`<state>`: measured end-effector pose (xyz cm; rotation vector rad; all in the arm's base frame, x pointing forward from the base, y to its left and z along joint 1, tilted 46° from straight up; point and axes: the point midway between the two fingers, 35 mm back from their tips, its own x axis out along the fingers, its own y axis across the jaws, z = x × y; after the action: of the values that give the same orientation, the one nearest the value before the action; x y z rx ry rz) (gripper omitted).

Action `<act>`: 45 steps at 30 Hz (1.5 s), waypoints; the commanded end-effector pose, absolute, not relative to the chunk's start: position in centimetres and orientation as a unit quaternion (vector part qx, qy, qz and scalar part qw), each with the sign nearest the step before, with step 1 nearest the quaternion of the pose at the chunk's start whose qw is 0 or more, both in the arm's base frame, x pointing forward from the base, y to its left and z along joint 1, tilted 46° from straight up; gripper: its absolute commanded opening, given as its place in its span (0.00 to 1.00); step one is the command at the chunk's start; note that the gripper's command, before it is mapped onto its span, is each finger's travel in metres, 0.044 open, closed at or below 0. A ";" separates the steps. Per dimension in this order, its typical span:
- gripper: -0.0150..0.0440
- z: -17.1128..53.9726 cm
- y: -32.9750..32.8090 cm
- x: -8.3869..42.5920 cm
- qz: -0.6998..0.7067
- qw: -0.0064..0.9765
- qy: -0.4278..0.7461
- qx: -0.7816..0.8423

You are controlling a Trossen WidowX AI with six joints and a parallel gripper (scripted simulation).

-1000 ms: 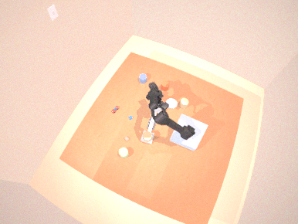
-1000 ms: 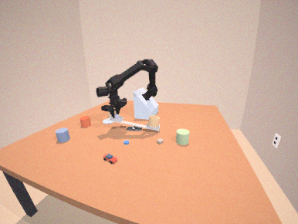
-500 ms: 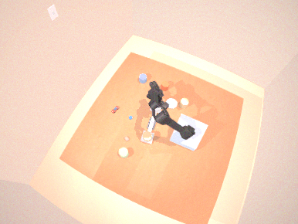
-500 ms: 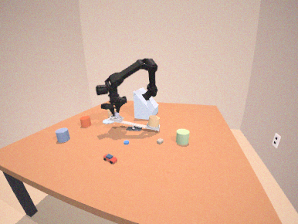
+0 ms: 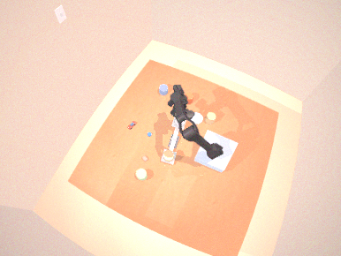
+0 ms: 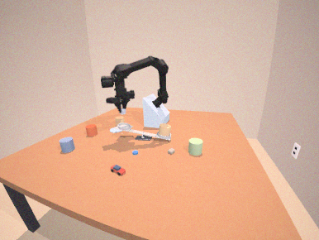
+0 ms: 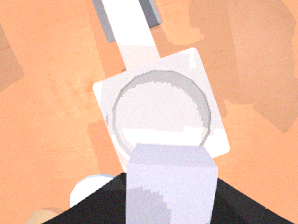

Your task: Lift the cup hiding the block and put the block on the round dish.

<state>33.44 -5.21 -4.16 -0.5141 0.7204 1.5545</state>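
My gripper (image 6: 123,110) (image 7: 168,184) is shut on the pale lavender block (image 7: 170,156) (image 6: 123,112) and holds it above the raised, uncovered pan of the balance (image 5: 174,139) (image 6: 138,132) (image 7: 134,31). One tan cup (image 5: 168,155) (image 6: 164,130) stands on the other, lower pan. The other tan cup (image 5: 211,116) (image 6: 119,121) stands on the table beyond the white round dish (image 5: 198,118) (image 6: 115,130) (image 7: 85,192), beside it and not over it. The dish lies beside the raised pan; fingers and block partly hide it in the wrist view.
A red cup (image 6: 92,131) and blue cup (image 5: 163,89) (image 6: 67,145) stand on the dish's side. A green cup (image 5: 141,174) (image 6: 195,147), small cube (image 6: 171,151), blue piece (image 5: 149,134) (image 6: 135,152) and toy car (image 5: 132,125) (image 6: 118,170) lie around the balance.
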 end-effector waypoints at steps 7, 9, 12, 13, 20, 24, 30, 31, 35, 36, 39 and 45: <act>0.25 -9.9 -7.8 31.0 0.678 0.619 0.322 -0.233; 0.25 -11.9 -8.3 30.1 0.677 0.619 0.322 -0.233; 0.25 -14.7 -8.8 28.6 0.678 0.619 0.320 -0.233; 0.25 -15.6 -8.9 28.1 0.678 0.620 0.319 -0.233; 0.25 -20.2 -9.2 24.9 0.679 0.621 0.315 -0.232; 0.25 -20.2 -9.2 24.9 0.679 0.621 0.315 -0.232; 0.25 -21.8 -7.6 24.7 0.679 0.621 0.314 -0.232; 0.25 -22.3 -7.1 24.6 0.679 0.622 0.314 -0.232; 0.25 -23.1 -6.2 24.4 0.679 0.622 0.314 -0.232; 0.25 -23.1 -6.2 24.4 0.679 0.622 0.314 -0.232; 0.25 -23.2 -6.2 24.4 0.679 0.622 0.314 -0.232; 0.25 -23.7 -5.6 24.4 0.679 0.622 0.313 -0.231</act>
<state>24.52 -6.14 -23.31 -0.5438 0.7196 1.5639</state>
